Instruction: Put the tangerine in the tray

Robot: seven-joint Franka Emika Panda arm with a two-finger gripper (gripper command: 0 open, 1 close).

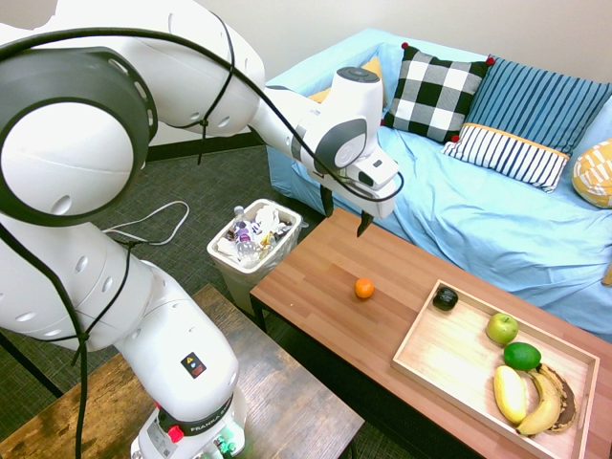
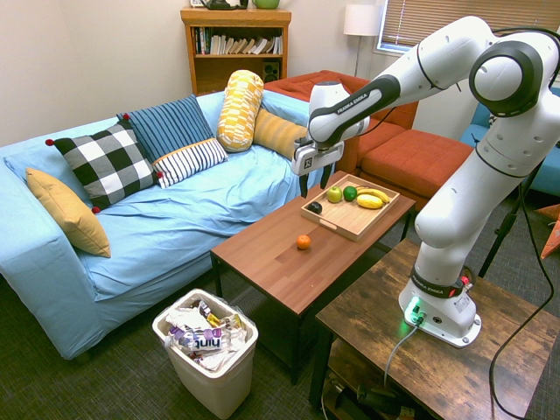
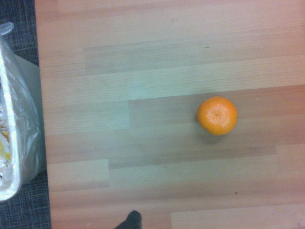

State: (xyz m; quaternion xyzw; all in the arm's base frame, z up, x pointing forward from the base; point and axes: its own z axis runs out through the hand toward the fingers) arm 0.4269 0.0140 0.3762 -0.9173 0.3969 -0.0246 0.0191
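reach step | fingers (image 1: 346, 218) open, holding nothing, above tangerine (image 1: 363, 288) | drop straight, centre on it, squeeze gently | tray (image 1: 449, 368) beside tangerine

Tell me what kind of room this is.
Most likely a living room: a sofa draped in blue with throw pillows, a low wooden coffee table, and a bookshelf against the far wall.

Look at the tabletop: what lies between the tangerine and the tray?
Nothing. In the first exterior view, only bare wood separates the tangerine from the tray; the second exterior view agrees.
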